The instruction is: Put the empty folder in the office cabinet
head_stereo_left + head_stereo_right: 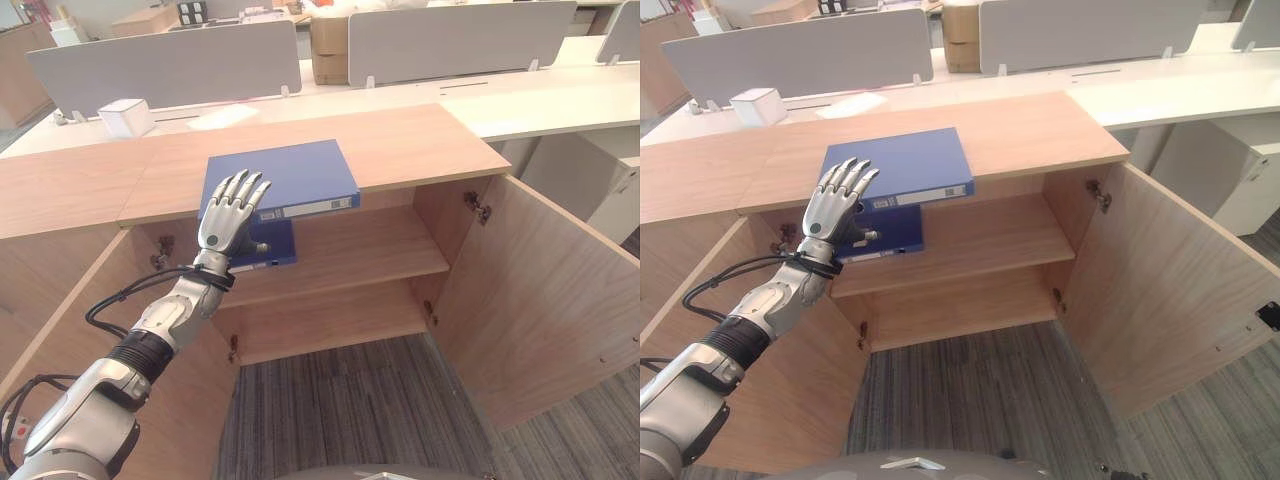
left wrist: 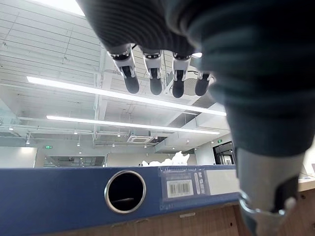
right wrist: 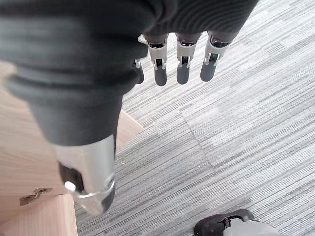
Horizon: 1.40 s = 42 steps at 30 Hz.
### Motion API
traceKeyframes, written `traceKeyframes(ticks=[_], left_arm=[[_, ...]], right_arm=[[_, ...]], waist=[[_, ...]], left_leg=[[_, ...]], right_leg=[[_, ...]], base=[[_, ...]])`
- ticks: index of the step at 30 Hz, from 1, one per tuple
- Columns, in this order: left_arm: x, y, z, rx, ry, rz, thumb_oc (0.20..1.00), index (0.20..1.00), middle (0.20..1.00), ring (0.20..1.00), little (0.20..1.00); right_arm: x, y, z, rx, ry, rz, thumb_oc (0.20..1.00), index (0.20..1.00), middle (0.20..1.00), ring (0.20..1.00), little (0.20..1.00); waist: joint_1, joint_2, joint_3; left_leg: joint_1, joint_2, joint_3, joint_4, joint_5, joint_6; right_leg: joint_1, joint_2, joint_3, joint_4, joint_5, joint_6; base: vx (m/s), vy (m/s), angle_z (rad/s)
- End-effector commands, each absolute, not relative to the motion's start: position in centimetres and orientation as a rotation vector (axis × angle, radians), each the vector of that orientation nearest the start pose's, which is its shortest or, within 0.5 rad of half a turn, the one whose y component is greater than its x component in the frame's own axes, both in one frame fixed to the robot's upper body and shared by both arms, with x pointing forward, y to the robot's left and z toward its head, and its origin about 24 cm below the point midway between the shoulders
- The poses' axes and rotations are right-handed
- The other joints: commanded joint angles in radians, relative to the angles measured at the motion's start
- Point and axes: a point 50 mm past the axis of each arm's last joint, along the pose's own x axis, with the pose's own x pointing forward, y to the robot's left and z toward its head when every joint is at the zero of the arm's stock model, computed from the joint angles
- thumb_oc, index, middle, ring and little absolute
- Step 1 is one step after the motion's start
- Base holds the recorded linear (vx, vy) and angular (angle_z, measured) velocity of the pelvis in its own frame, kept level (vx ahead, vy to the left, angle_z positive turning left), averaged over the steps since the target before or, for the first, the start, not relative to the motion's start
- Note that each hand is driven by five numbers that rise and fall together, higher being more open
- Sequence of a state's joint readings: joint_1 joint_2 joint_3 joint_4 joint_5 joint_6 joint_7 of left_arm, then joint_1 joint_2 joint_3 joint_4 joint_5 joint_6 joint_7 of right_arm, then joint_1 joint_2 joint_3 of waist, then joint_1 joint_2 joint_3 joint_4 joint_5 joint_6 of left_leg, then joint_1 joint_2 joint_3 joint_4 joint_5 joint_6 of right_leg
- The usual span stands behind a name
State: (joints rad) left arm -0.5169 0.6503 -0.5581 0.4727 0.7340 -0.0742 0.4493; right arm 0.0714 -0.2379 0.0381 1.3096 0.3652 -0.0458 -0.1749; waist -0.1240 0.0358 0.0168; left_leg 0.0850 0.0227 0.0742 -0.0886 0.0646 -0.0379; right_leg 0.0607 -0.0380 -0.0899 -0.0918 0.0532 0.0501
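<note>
- Blue folder [image 1: 285, 178] lies flat on cabinet top [image 1: 420, 140], near its front edge, spine w/ label and ring hole facing robot; spine end overhangs the edge a little, above the open compartment
- Second blue folder [image 1: 272, 245] already inside, on upper shelf [image 1: 370, 245] at its left end; so target spot is prob. the bare shelf to the right of it
- Left hand [image 1: 228, 215] raised in front of the folder spine, fingers straight and fanned out, thumb apart; holds nothing; can't tell if fingertips touch the folder
- Right hand [image 3: 162, 54] hangs low over grey carpet by the cabinet's right door [image 1: 540, 300]; fingers straight, relaxed, empty
- Both doors swung wide; shelf access clear
- Step in hand, by my read: get a grip on the folder, not yet grasped
- To do it well: close thumb under the overhanging spine, fingers on top cover; pinch firm, since flat cover may slip; draw fwd off the top, lower, keep level; slide in beside the stored folder w/o knocking it
- Risk: one-handed grip at the left end may let far end sag and catch the shelf lip
</note>
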Motion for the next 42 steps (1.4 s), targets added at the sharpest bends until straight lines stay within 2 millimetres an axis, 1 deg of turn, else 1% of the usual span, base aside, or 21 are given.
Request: traceKeyframes(ticks=[1, 8, 19, 28, 33, 34, 42], left_arm=[[34.6, 21.3, 12.0, 1.582, -0.451, 0.082, 1.0, 1.0, 1.0, 1.0, 1.0], [35.1, 21.3, 12.3, 1.61, -0.45, 0.082, 1.0, 1.0, 1.0, 1.0, 1.0], [35.8, 22.3, 12.4, 1.639, -0.395, 0.098, 1.0, 1.0, 1.0, 1.0, 1.0], [35.9, 23.1, 12.1, 1.64, -0.351, 0.11, 1.0, 1.0, 1.0, 1.0, 1.0], [36.2, 23.6, 12.5, 1.651, -0.337, 0.128, 1.0, 1.0, 1.0, 1.0, 1.0], [36.3, 23.8, 12.9, 1.651, -0.34, 0.145, 1.0, 1.0, 1.0, 1.0, 1.0], [36.5, 23.9, 13.4, 1.648, -0.348, 0.165, 1.0, 1.0, 1.0, 1.0, 1.0]], right_arm=[[5.0, -26.2, -16.2, -0.081, 1.28, -0.546, 1.0, 1.0, 1.0, 1.0, 1.0], [5.3, -26.1, -16.1, -0.072, 1.266, -0.547, 1.0, 1.0, 1.0, 1.0, 1.0], [5.3, -26.4, -16.1, -0.077, 1.26, -0.554, 1.0, 1.0, 1.0, 1.0, 1.0], [4.9, -26.5, -16.1, -0.085, 1.267, -0.556, 1.0, 1.0, 1.0, 1.0, 1.0], [4.8, -26.5, -16.1, -0.087, 1.272, -0.556, 1.0, 1.0, 1.0, 1.0, 1.0], [4.8, -26.6, -16.0, -0.09, 1.267, -0.555, 1.0, 1.0, 1.0, 1.0, 1.0], [4.6, -26.6, -16.1, -0.084, 1.273, -0.56, 1.0, 1.0, 1.0, 1.0, 1.0]], waist=[[0.017, -0.042, 0.008], [0.012, -0.04, 0.013], [0.003, -0.044, 0.011], [-0.001, -0.046, 0.011], [-0.003, -0.046, 0.01], [-0.005, -0.047, 0.011], [-0.008, -0.046, 0.011]], left_leg=[[0.034, 0.053, -0.006, 0.001, -0.136, -0.06], [0.034, 0.052, -0.002, 0.001, -0.138, -0.06], [0.04, 0.058, 0.005, 0.001, -0.138, -0.064], [0.046, 0.061, 0.01, 0.001, -0.14, -0.066], [0.047, 0.061, 0.013, 0.001, -0.139, -0.067], [0.048, 0.062, 0.016, 0.001, -0.139, -0.067], [0.049, 0.063, 0.019, 0.001, -0.138, -0.068]], right_leg=[[0.018, -0.082, -0.024, 0.005, -0.048, 0.109], [0.015, -0.08, -0.019, 0.005, -0.048, 0.111], [0.019, -0.078, -0.016, 0.005, -0.051, 0.112], [0.021, -0.074, -0.012, 0.005, -0.053, 0.112], [0.022, -0.072, -0.011, 0.005, -0.053, 0.111], [0.022, -0.072, -0.009, 0.005, -0.052, 0.111], [0.024, -0.07, -0.009, 0.005, -0.054, 0.111]], base=[[0.0, 0.0, 0.0], [0.0, 0.0, 0.0], [0.0, 0.0, 0.0], [0.0, 0.0, -0.01], [0.0, 0.0, 0.0], [0.0, 0.0, 0.0], [0.0, 0.0, 0.0]])
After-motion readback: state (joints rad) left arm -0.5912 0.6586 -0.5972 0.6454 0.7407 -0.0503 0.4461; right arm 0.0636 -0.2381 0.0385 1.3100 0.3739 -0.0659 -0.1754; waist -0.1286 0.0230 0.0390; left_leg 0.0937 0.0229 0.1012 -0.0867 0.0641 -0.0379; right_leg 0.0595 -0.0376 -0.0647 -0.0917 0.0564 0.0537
